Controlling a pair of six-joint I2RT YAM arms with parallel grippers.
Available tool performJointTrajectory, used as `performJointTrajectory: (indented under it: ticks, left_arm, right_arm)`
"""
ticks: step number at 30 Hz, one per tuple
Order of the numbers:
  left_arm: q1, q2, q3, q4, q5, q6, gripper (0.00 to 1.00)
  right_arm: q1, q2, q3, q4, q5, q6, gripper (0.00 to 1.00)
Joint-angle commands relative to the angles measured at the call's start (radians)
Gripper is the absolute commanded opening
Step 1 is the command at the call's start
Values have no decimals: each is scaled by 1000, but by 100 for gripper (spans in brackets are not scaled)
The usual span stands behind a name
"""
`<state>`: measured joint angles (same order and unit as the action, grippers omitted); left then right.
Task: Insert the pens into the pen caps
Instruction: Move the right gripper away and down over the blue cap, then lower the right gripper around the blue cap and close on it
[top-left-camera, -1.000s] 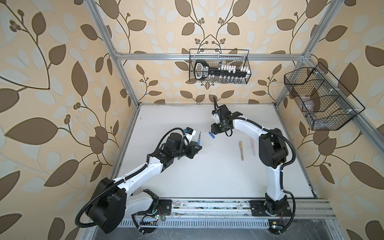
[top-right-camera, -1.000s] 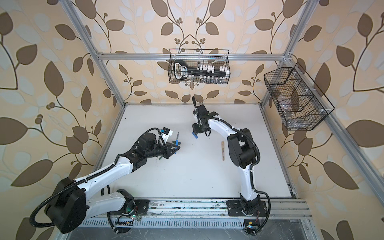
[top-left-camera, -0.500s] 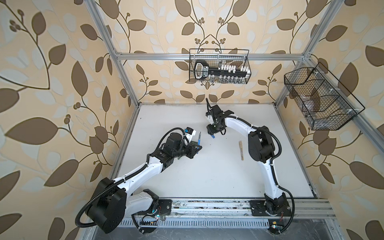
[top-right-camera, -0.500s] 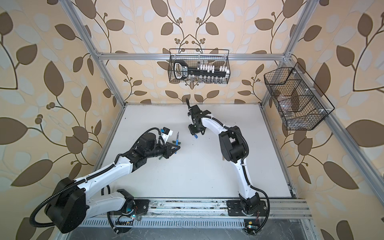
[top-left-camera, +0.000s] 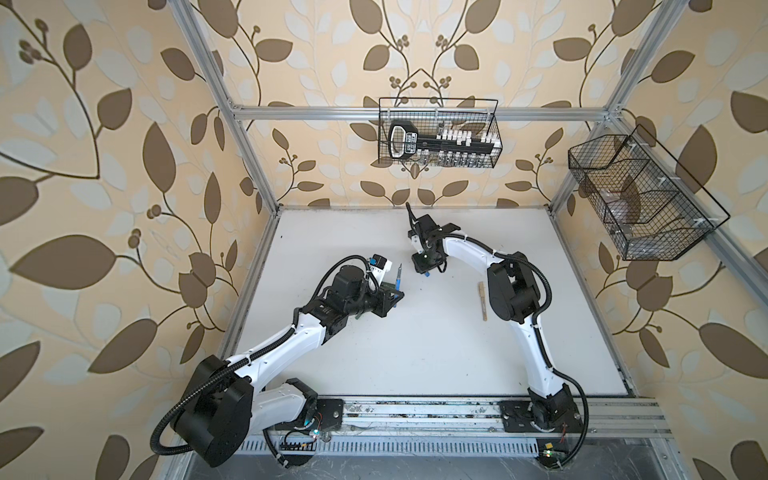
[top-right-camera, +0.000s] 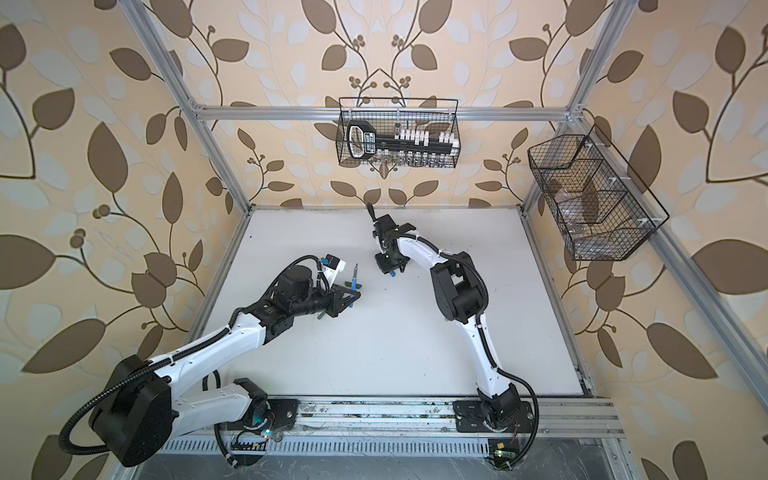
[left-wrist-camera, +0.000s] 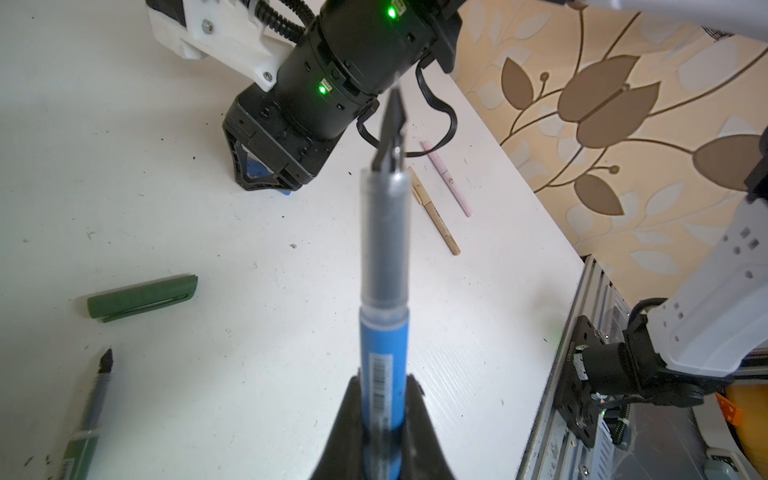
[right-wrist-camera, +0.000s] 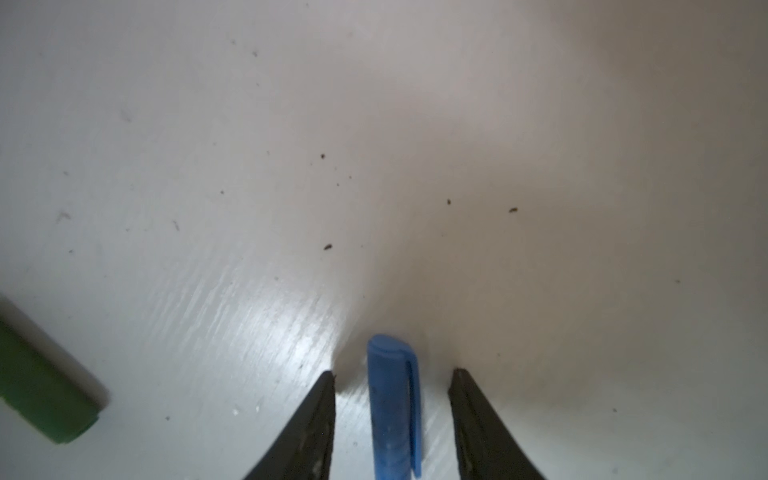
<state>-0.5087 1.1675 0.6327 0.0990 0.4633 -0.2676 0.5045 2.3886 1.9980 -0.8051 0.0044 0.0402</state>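
Observation:
My left gripper (left-wrist-camera: 383, 386) is shut on the blue pen (left-wrist-camera: 384, 353), which stands up off the table with its dark tip bare; in a top view the same pen (top-left-camera: 399, 280) rises from that gripper (top-left-camera: 395, 297). My right gripper (right-wrist-camera: 392, 374) is down at the table, open, with a finger on each side of the blue pen cap (right-wrist-camera: 392, 407) and a gap on both sides. Under it a bit of that cap (top-left-camera: 427, 273) peeks out. A green pen cap (left-wrist-camera: 141, 297) and an uncapped green pen (left-wrist-camera: 89, 411) lie near my left gripper.
A tan pen (left-wrist-camera: 434, 212) and a pale pink pen (left-wrist-camera: 446, 178) lie side by side behind the right arm; the tan pen (top-left-camera: 482, 301) shows beside the right elbow. Wire baskets hang on the back wall (top-left-camera: 438, 137) and the right wall (top-left-camera: 640, 199). A metal rail (top-left-camera: 415, 411) runs along the front edge.
My right gripper has moved a little left and come down over the blue pen cap, its fingers drawing closer together. The left gripper and its blue pen have held still.

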Motion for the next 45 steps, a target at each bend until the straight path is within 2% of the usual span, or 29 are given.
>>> performJointTrajectory:
  ticks: [1,9,16,20,23,26,31,45]
  left_arm:
    - [8,-28,15,28,12,7,0]
    - [8,-26,12,36,13,7,0]
    - [8,-29,10,39,15,7,0]
    - [8,-32,9,39,15,7,0]
    - [8,-30,6,44,15,5,0]
    - [8,-20,7,48,17,5,0]
    - [9,-9,10,50,21,2,0]
    - [8,-42,7,39,21,4,0]
  right_arm:
    - [-7,29,10,-30,10,0,38]
    - [-12,-120,-220,102,13,28,21]
    - [4,-325,-543,206,25,89,18]
    - [23,-437,-695,228,11,150,32]
    - [35,-499,-744,220,8,172,43]
    - [34,-552,-752,200,-8,174,48]
    - [15,-589,-727,168,-6,149,50]
    - [-3,-368,-525,77,2,75,51]
